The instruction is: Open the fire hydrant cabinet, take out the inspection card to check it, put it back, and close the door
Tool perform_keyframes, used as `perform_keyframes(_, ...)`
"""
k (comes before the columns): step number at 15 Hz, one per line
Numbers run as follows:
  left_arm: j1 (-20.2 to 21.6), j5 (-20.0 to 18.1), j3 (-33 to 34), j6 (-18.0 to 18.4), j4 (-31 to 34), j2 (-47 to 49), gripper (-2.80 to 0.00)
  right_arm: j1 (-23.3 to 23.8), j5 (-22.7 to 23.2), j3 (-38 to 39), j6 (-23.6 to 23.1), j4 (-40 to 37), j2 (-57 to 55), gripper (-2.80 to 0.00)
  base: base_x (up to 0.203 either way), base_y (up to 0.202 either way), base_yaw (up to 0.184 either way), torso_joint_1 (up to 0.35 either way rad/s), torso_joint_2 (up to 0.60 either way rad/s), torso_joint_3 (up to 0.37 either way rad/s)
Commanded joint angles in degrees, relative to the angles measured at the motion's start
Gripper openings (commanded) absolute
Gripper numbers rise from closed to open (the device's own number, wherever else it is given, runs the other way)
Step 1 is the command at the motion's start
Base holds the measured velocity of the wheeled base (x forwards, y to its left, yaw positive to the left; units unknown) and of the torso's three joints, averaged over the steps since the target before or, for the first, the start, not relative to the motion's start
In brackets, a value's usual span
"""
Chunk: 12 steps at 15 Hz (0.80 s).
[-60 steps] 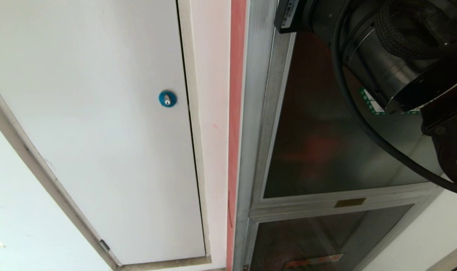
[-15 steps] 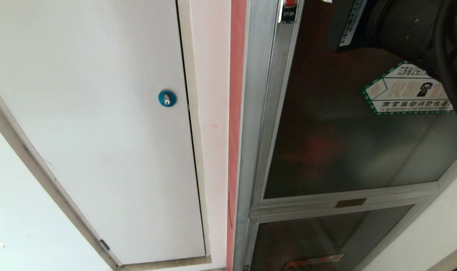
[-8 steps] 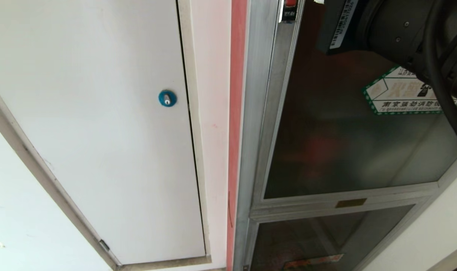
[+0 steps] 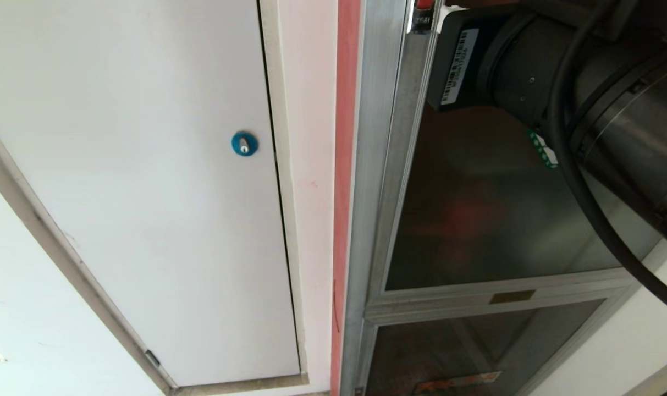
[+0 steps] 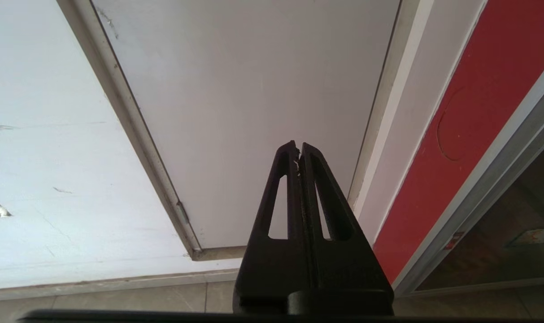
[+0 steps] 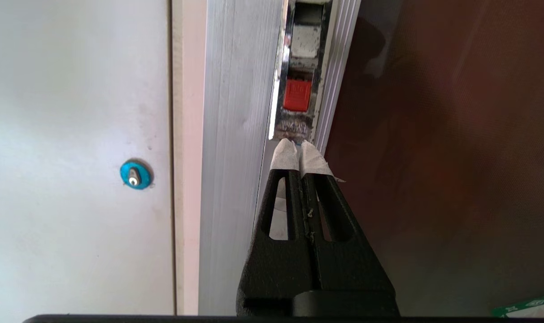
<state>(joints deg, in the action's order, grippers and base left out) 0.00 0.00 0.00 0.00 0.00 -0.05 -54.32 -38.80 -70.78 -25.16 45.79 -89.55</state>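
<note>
The fire hydrant cabinet's aluminium frame runs up the middle of the head view. Its dark glass door is closed, and only a green sliver of the sticker shows past my right arm. A metal latch with a red button sits in the door's frame edge, also seen as the latch at the top of the head view. My right gripper is shut, its white-taped tips right at the latch's lower end. The inspection card is hidden. My left gripper hangs shut and parked, low by the white panel.
A plain white panel door with a blue round lock stands left of the cabinet, beyond a red strip. Below the glass door are a small brass plate and a lower dark panel. Floor tiles show underneath.
My right arm has swung left and down across the glass toward the latch, now covering most of the sticker. The door has stayed closed and the left arm has not moved.
</note>
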Motion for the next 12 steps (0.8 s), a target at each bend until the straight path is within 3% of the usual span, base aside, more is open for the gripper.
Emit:
perform_keyframes(1,0.0,0.0,0.0,0.0,0.0,0.0,-2.8,0.3,-0.2,0.0,0.0,0.4,-1.1,-2.8,0.0,0.0,0.0,0.0,0.0,0.0)
perform_keyframes(5,0.0,0.0,0.0,0.0,0.0,0.0,-2.8,0.3,-1.5,-0.4,0.1,1.6,-2.3,-2.8,0.0,0.0,0.0,0.0,0.0,0.0)
perform_keyframes(8,0.0,0.0,0.0,0.0,0.0,0.0,-2.8,0.3,-1.6,0.1,-1.7,10.7,-4.4,-2.8,0.0,0.0,0.0,0.0,0.0,0.0)
perform_keyframes(12,0.0,0.0,0.0,0.0,0.0,0.0,-2.8,0.3,-1.1,1.5,-3.9,16.2,-4.7,-2.8,0.0,0.0,0.0,0.0,0.0,0.0)
